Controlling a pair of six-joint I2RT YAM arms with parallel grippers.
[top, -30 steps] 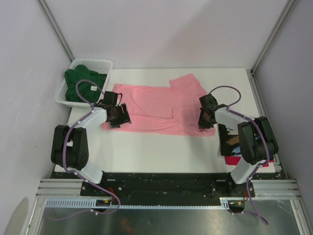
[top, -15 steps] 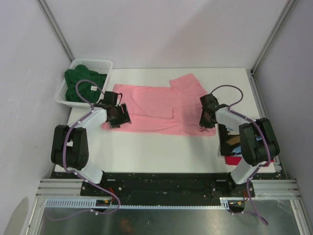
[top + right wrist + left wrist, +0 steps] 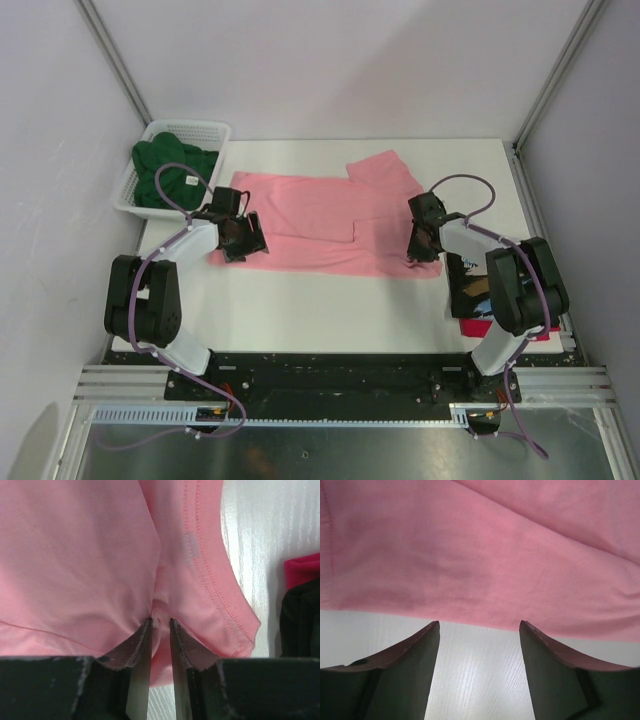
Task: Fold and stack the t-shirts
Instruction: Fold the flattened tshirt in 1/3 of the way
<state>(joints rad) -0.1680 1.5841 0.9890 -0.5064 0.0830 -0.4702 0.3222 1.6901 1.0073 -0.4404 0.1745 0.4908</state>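
The salmon-pink t-shirt (image 3: 325, 215) lies spread across the middle of the table, partly folded, with a sleeve at the back right. My left gripper (image 3: 243, 240) is open over the bare table at the shirt's near left edge (image 3: 470, 580), its fingertips just short of the hem. My right gripper (image 3: 421, 248) is shut on a pinch of the pink cloth (image 3: 161, 611) at the shirt's near right corner. The dark green t-shirt (image 3: 170, 175) lies bunched in the white basket. The black t-shirt (image 3: 470, 290) and the red t-shirt (image 3: 480, 327) lie stacked at the right edge.
The white mesh basket (image 3: 190, 128) stands at the back left. The folded black and red shirts show at the right edge of the right wrist view (image 3: 300, 605). White table (image 3: 330, 310) lies in front of the pink shirt.
My right gripper shifted slightly at the shirt's right corner, then settled. The left arm has not moved.
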